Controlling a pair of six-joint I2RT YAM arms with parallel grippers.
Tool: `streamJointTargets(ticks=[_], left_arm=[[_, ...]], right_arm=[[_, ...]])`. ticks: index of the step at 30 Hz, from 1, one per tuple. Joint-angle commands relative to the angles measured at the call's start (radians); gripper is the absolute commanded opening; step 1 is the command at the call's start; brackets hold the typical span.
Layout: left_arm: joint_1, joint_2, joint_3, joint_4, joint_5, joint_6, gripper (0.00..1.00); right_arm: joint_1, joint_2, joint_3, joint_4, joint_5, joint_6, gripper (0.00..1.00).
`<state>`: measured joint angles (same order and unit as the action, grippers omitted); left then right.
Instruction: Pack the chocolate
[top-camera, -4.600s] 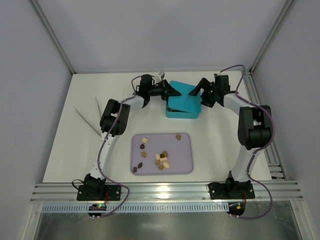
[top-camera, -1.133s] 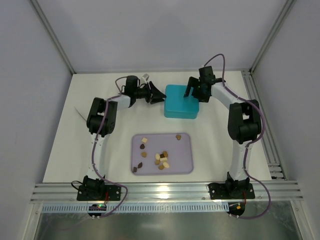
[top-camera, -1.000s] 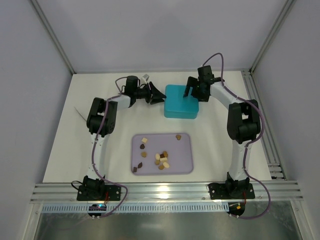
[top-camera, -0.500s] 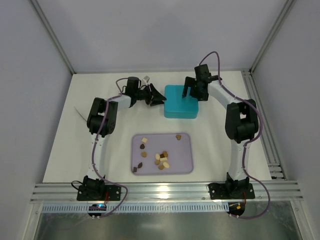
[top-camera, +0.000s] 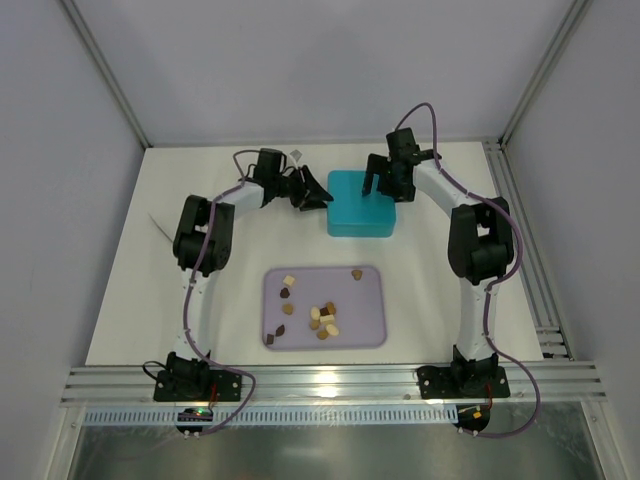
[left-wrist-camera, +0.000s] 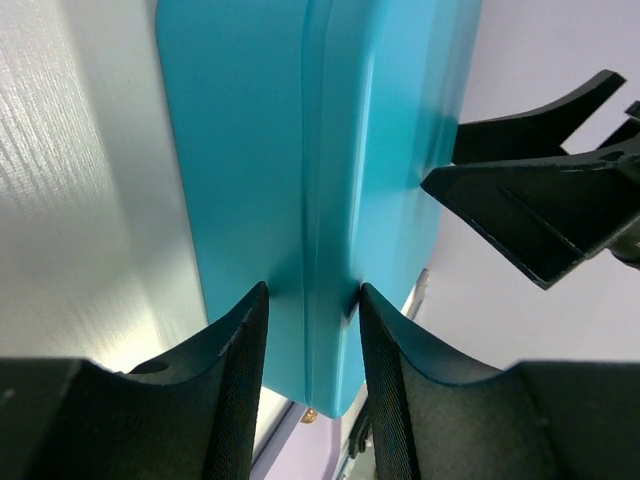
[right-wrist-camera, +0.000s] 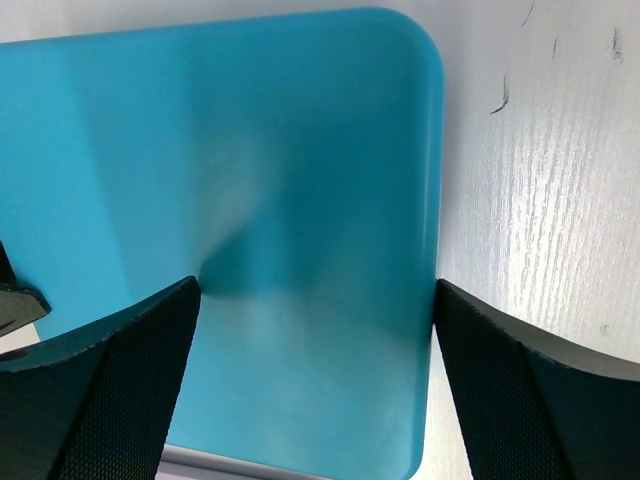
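A white table (top-camera: 130, 300) with a faint grain fills the overhead view. In its upper middle sits a closed teal box (top-camera: 362, 212) of smooth, glossy plastic with rounded corners. Whatever is inside it is hidden.

Below the box, at the centre of the frame, lies a lavender tray (top-camera: 368, 318). It is flat, with rounded corners and a low rim.

The left gripper (top-camera: 320, 197) meets the box's left edge from the left. In the left wrist view its two black fingers (left-wrist-camera: 235, 370) stand a narrow gap apart, with the box's corner ridge between them. The fingers cover the point of contact, so it cannot be told whether the pads press on the plastic.

The right gripper (top-camera: 373, 184) hangs over the upper right part of the box. In the right wrist view its textured black fingers (right-wrist-camera: 100, 400) are spread wide and hold nothing. The lid shows between them, and whether they touch it is unclear.

The chocolate (top-camera: 322, 315) lies scattered on the tray, roughly a dozen tiny pieces in dark brown, tan and cream. They are too small for their shapes to be made out.
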<state>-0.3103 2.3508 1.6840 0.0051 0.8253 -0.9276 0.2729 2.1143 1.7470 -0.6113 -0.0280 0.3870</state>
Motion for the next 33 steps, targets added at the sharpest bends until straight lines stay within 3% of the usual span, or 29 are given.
streamJointTargets(ticks=[1,4,12,23,33], left_arm=[[-0.033,-0.03,0.066,-0.267,-0.129,0.139,0.4],[-0.05,-0.012,0.138,-0.417,-0.219,0.199,0.4],[-0.075,0.048,0.207,-0.637,-0.4,0.271,0.36],[-0.092,0.091,0.163,-0.691,-0.456,0.289,0.35],[-0.09,0.096,0.144,-0.7,-0.469,0.288,0.35]], right_arm=[[0.023,0.027,0.025,-0.016,-0.042,-0.008,0.97],[0.025,0.03,0.011,-0.021,-0.05,-0.004,0.96],[0.025,0.001,-0.095,0.004,-0.066,0.003,0.97],[0.023,-0.076,-0.285,0.08,-0.098,0.021,0.94],[0.003,-0.229,-0.558,0.194,-0.158,0.061,0.86]])
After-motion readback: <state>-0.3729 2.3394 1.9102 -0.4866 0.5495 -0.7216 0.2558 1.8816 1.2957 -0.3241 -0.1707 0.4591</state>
